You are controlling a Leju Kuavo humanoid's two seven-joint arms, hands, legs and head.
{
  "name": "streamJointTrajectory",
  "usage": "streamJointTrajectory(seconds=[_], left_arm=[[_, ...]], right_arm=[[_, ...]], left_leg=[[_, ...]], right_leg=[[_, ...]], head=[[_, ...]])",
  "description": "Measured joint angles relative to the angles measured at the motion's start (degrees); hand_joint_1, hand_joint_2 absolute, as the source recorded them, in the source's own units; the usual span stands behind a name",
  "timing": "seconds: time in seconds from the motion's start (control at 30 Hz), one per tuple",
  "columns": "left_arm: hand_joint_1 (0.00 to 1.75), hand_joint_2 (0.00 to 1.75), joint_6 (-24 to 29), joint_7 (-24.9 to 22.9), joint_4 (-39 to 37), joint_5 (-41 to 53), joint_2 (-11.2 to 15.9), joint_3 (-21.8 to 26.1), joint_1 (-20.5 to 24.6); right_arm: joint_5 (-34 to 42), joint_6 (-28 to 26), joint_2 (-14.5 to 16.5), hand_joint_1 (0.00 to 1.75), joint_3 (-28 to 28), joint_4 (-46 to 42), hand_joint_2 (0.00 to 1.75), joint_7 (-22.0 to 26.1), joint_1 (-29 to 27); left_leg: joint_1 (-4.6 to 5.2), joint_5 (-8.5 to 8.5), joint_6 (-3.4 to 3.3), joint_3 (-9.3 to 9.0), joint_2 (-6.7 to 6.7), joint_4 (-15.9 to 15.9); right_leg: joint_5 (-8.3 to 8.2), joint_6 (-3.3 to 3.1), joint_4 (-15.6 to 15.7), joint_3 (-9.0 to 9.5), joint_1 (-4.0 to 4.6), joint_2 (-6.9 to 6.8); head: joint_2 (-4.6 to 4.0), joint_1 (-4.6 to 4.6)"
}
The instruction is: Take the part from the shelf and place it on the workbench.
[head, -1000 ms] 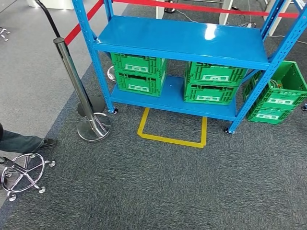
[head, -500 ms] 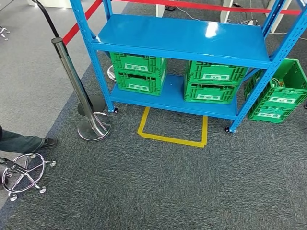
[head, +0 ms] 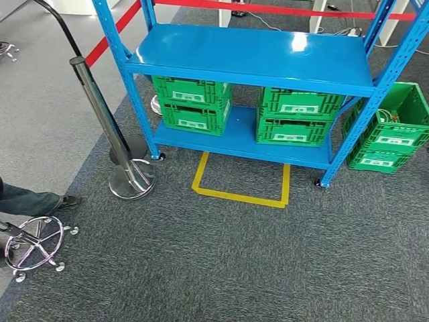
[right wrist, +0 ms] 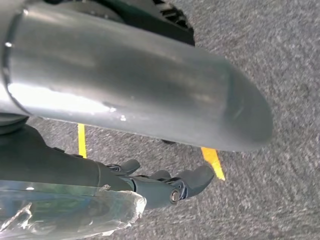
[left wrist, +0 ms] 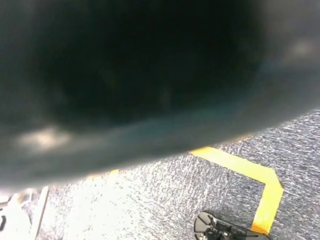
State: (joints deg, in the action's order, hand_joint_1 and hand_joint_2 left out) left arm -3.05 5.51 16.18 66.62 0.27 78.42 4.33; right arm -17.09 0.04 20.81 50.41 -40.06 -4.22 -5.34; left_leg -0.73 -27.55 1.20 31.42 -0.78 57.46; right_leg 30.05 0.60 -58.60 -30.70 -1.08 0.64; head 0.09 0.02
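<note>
Blue shelf [head: 253,57] barely shifted in view; right robot hand [right wrist: 166,185] hangs empty, uncurled.

I see green crates [head: 192,102] mid-frame | another green crate [head: 389,131] on carpet, right edge | yellow tape outline [head: 242,181] centre | chrome post [head: 108,131] left | chair base [head: 31,245] lower left | a person's shoe [head: 64,200] left
</note>
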Motion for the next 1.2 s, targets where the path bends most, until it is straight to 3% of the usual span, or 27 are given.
streamJointTrajectory(seconds=[0.07, 0.17, 0.2, 0.23, 0.27, 0.33, 0.37, 0.47, 0.57, 0.6, 0.67, 0.7, 0.73, 0.77, 0.8, 0.83, 0.87, 0.93, 0.97, 1.07, 1.2], left_arm=[[0.0, 0.0, 0.02, 0.0, 0.01, 0.0, 0.01, 0.0, 0.01], [0.0, 0.0, 0.0, 0.0, 0.01, 0.0, -0.05, 0.0, 0.03], [0.0, 0.0, -0.01, 0.0, 0.01, 0.01, -0.08, 0.0, -0.03], [0.0, 0.0, -0.02, 0.0, 0.01, 0.01, -0.12, 0.0, -0.08], [0.0, 0.0, -0.03, 0.0, 0.01, 0.02, -0.15, 0.0, -0.12], [0.0, 0.0, -0.04, 0.0, 0.02, 0.02, -0.14, 0.0, -0.12], [0.0, 0.0, -0.05, 0.0, 0.02, 0.03, -0.13, -0.01, -0.1], [0.0, 0.0, -0.07, 0.0, 0.02, 0.04, -0.01, -0.02, -0.01], [0.0, 0.0, -0.17, 0.0, 0.02, 0.04, -0.07, -0.02, -0.1], [0.0, 0.0, -0.2, -0.01, 0.02, 0.04, -0.13, -0.02, -0.07], [0.0, 0.0, -0.2, -0.08, 0.02, 0.03, -0.25, -0.02, 0.02], [0.0, 0.0, -0.2, -0.13, 0.02, 0.02, -0.3, -0.02, 0.01], [0.0, 0.0, -0.2, -0.2, 0.02, 0.02, -0.35, -0.02, -0.03], [0.0, 0.0, -0.16, -0.31, 0.02, 0.01, -0.38, -0.02, -0.08], [0.0, 0.0, -0.11, -0.48, 0.02, -0.06, -0.43, -0.01, -0.1], [0.0, 0.44, -0.05, -0.71, 0.02, -0.25, -0.49, 0.02, -0.1], [0.0, 0.87, 0.02, -1.01, 0.02, -0.49, -0.55, 0.1, -0.01], [0.0, 1.75, 0.09, -1.77, 0.01, -1.03, -0.64, 0.32, 0.25], [0.0, 1.75, 0.14, -2.2, 0.01, -1.21, -0.68, 0.47, 0.4], [0.0, 1.75, 0.57, -3.37, 0.0, -1.68, -0.76, 0.9, 0.57], [0.0, 1.75, 0.94, -3.77, 0.01, -1.76, -0.77, 1.03, 0.67]], right_arm=[[-0.21, 0.08, 0.0, 0.0, -0.13, 0.0, 0.0, -0.05, -0.01], [-1.85, 0.73, 0.0, 0.0, 0.02, 0.02, 0.0, -0.07, 0.18], [-2.52, 0.98, 0.0, 0.0, 0.19, 0.04, 0.0, -0.05, 0.25], [-3.09, 1.17, 0.0, 0.0, 0.39, 0.07, 0.0, -0.02, 0.31], [-3.56, 1.34, 0.0, 0.0, 0.6, 0.09, 0.0, 0.01, 0.36], [-4.21, 1.56, 0.01, 0.0, 0.97, 0.16, 0.0, 0.04, 0.51], [-4.43, 1.62, 0.01, 0.0, 1.14, 0.22, 0.0, 0.05, 0.64], [-5.09, 1.76, 0.02, 0.0, 1.72, 0.38, 0.0, 0.04, 1.09], [-5.68, 1.97, 0.02, 0.0, 2.29, 0.46, 0.0, 0.11, 1.48], [-5.85, 2.04, 0.02, 0.0, 2.5, 0.47, 0.0, 0.14, 1.61], [-6.21, 2.19, 0.02, 0.0, 2.99, 0.5, 0.0, 0.15, 1.78], [-6.38, 2.23, 0.02, 0.0, 3.25, 0.52, 0.0, 0.15, 1.8], [-6.54, 2.27, 0.02, 0.0, 3.49, 0.56, 0.0, 0.15, 1.77], [-6.68, 2.31, 0.02, 0.0, 3.69, 0.6, 0.0, 0.15, 1.75], [-6.86, 2.32, 0.02, 0.0, 3.84, 0.63, 0.0, 0.14, 1.74], [-7.11, 2.29, 0.0, 0.0, 4.03, 0.67, 0.0, 0.07, 1.77], [-7.51, 2.19, -0.02, 0.0, 4.31, 0.73, 0.44, -0.12, 1.91], [-8.7, 1.68, -0.06, 0.0, 5.18, 1.02, 1.31, -0.84, 2.41], [-9.39, 1.35, -0.07, 0.0, 5.73, 1.23, 1.75, -1.19, 2.69], [-10.71, 0.66, -0.11, 0.0, 7.34, 1.73, 1.75, -1.23, 3.21], [-10.79, 0.73, -0.13, 0.0, 8.74, 1.99, 1.75, -0.4, 3.83]], left_leg=[[-0.15, -1.72, 0.43, 1.05, 0.15, 2.63], [-0.17, -6.34, 0.69, 6.58, 0.3, 13.24], [-0.16, -6.72, 0.61, 8.15, 0.31, 15.79], [-0.13, -5.88, 0.43, 8.87, 0.31, 16.41], [-0.06, -3.92, 0.13, 8.52, 0.31, 14.82], [0.32, 0.86, -0.88, 5.92, 0.34, 8.1], [0.56, 2.13, -1.41, 4.59, 0.39, 5.1], [1.07, 1.44, -2.16, 3.0, 0.52, 1.86], [0.73, 1.15, -2.44, 1.74, 0.5, 0.26], [0.6, 1.05, -2.58, 1.27, 0.51, -0.15], [0.69, 0.5, -2.88, 0.73, 0.52, -0.23], [0.75, 0.13, -2.92, 0.37, 0.52, -0.22], [0.81, -0.25, -2.93, -0.12, 0.51, -0.22], [0.85, -0.69, -2.9, -0.76, 0.49, -0.21], [0.89, -1.17, -2.83, -1.52, 0.46, -0.21], [0.9, -1.64, -2.71, -2.16, 0.44, -0.21], [0.99, -2.13, -2.47, -2.6, 0.4, -0.12], [1.12, -2.63, -2.08, -2.77, 0.37, 0.07], [1.19, -2.7, -2.07, -2.72, 0.37, 0.18], [1.18, -2.67, -2.39, -2.8, 0.44, -0.03], [1.16, -2.79, -2.28, -2.98, 0.44, -0.48]], right_leg=[[-0.01, -0.69, 0.04, 0.47, -0.06, -0.14], [0.32, -1.26, 0.05, 0.78, 0.09, -0.36], [0.51, -1.35, 0.04, 0.98, 0.17, -0.37], [0.76, -1.4, 0.04, 1.29, 0.26, -0.36], [1.05, -1.4, 0.04, 1.7, 0.34, -0.34], [1.83, -1.21, 0.08, 2.51, 0.46, -0.33], [2.23, -0.96, 0.09, 2.71, 0.53, -0.29], [2.99, -0.03, 0.43, 2.82, 0.56, -0.48], [4.22, 0.87, -0.93, 2.63, 0.48, -0.69], [5.42, 1.11, -3.56, 1.26, 0.48, -0.69], [8.13, 1.41, -11.11, -3.55, 0.48, -0.66], [8.51, 1.48, -14.06, -5.82, 0.48, -0.66], [7.67, 1.51, -15.17, -7.23, 0.49, -0.66], [5.55, 1.48, -14.07, -7.55, 0.5, -0.66], [2.54, 1.35, -10.95, -6.83, 0.51, -0.66], [0.0, 1.11, -7.42, -5.61, 0.54, -0.67], [-1.76, 0.84, -4.21, -4.28, 0.63, -0.67], [-2.42, 0.31, -1.21, -2.83, 0.79, -0.64], [-2.35, 0.21, -0.74, -2.6, 0.84, -0.6], [-2.2, -0.02, -0.46, -2.59, 0.88, -0.48], [-1.91, -0.38, -0.46, -2.56, 0.94, -0.5]], head=[[0.0, -0.12], [0.0, -0.24], [0.0, -0.24], [0.0, -0.24], [0.0, -0.24], [0.0, -0.2], [0.0, -0.19], [0.0, -0.2], [0.0, -0.12], [0.0, 0.0], [0.0, 0.15], [0.0, 0.15], [0.0, 0.15], [0.0, 0.16], [0.0, 0.18], [0.0, 0.18], [0.0, 0.2], [0.0, 0.09], [0.0, 0.01], [0.0, -0.15], [0.0, -0.15]])
